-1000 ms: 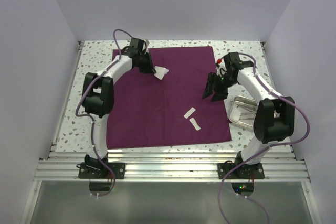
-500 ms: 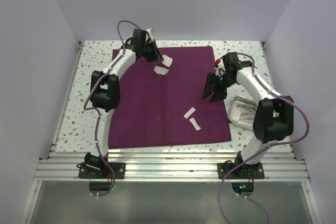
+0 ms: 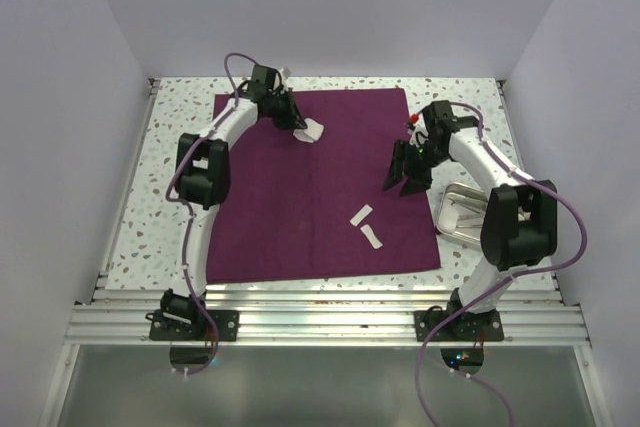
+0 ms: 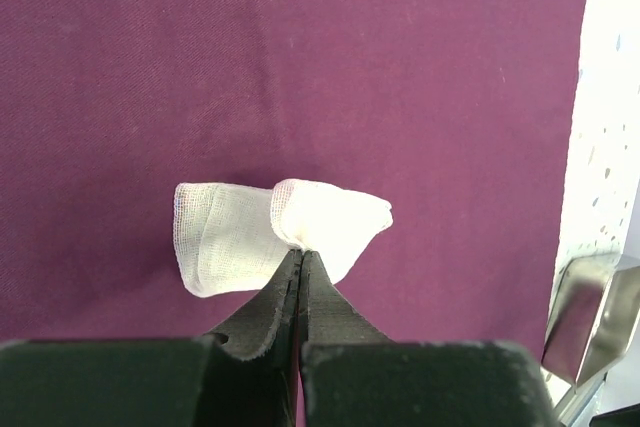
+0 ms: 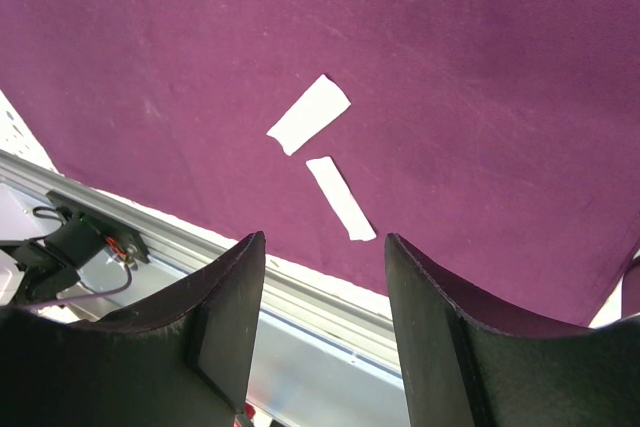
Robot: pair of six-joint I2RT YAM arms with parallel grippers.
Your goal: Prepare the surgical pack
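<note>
Bright, even light from above fills all views. The gauze pad (image 4: pixel 270 232) casts a faint soft shadow on the cloth (image 4: pixel 300 47). The tray (image 4: pixel 590 317) glints; the left claw (image 4: pixel 301 255) looks slightly blurred.

Table (image 3: pixel 147 205): white speckled top, filling the middle of the top view.
Cloth (image 3: pixel 300 222): plum-purple, spread flat across the centre.
Tray (image 3: pixel 459 220): steel, centre right, at the cloth's right edge.

High rear overview, close downward wrist views, all sharing purple cloth (image 3: pixel 310 197)
</note>
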